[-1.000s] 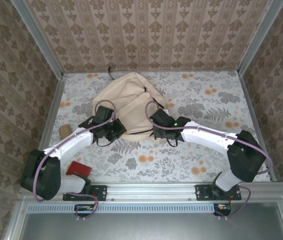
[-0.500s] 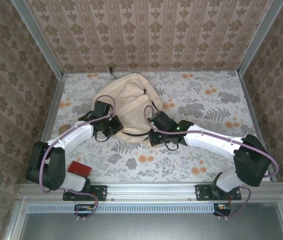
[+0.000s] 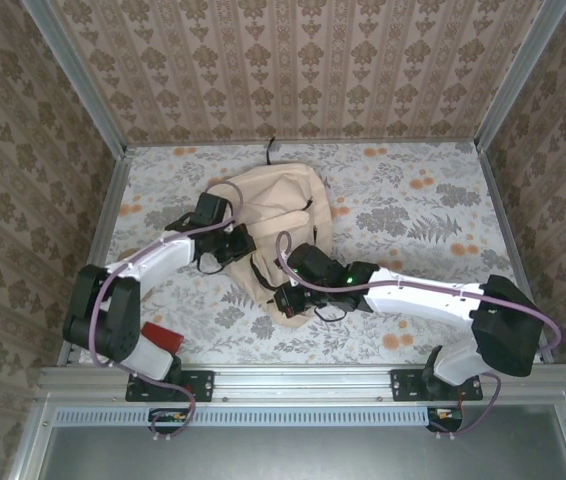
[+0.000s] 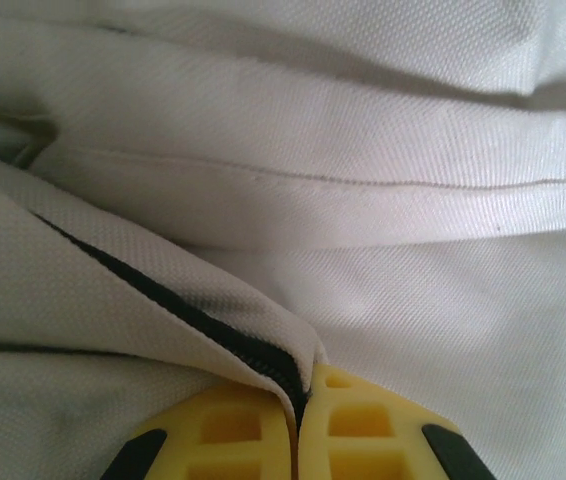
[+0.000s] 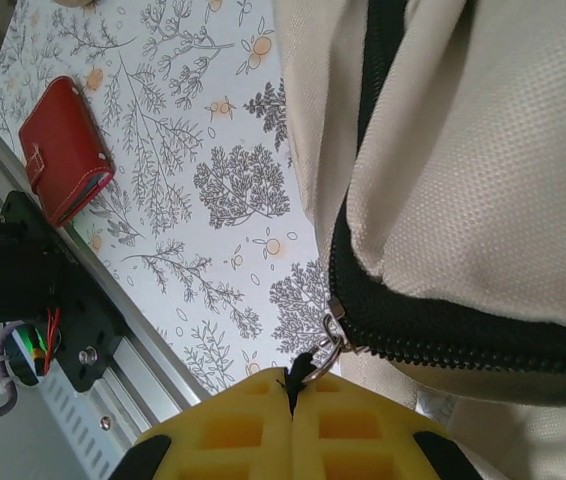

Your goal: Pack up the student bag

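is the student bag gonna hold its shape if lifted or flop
Probably floppy: the student bag lies slumped and creased, its fabric folding in the left wrist view. It would likely sag wherever unsupported. Tugging the zipper pull may drag the cloth along rather than slide cleanly.

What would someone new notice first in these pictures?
A big cream fabric backpack slumps in the middle of the floral table. The right pincer pinches its metal zipper pull, and the left pincer nips its zippered edge. A red wallet lies at the table's near-left edge.
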You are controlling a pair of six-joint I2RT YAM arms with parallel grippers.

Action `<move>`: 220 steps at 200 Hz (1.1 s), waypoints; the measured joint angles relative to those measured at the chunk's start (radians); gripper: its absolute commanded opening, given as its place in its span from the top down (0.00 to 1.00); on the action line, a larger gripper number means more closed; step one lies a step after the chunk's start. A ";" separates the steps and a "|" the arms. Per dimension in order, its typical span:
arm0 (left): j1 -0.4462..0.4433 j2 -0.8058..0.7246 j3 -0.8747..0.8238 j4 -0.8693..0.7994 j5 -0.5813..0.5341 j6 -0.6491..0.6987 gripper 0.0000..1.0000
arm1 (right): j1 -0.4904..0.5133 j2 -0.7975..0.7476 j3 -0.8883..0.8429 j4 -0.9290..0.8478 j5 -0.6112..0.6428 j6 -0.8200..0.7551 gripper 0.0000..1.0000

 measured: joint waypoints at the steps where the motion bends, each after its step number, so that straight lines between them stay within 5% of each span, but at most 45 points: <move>1: 0.000 0.002 0.002 -0.001 0.001 0.002 1.00 | 0.000 0.003 0.000 0.002 -0.001 0.000 1.00; 93: -0.024 0.175 0.201 -0.051 0.064 0.125 1.00 | 0.010 0.092 0.024 0.106 0.039 0.078 1.00; 133: 0.057 0.125 0.193 -0.090 0.022 0.139 1.00 | 0.014 0.128 0.067 0.064 0.118 0.109 1.00; 146: 0.101 0.080 0.169 -0.109 0.008 0.140 0.91 | 0.014 0.137 0.084 0.056 0.135 0.111 1.00; 180: 0.183 -0.023 0.122 -0.148 -0.063 0.144 0.46 | 0.018 0.168 0.128 0.028 0.148 0.116 1.00; 220: 0.190 -0.163 0.023 -0.188 -0.148 0.095 0.32 | 0.023 0.198 0.161 -0.019 0.157 0.127 1.00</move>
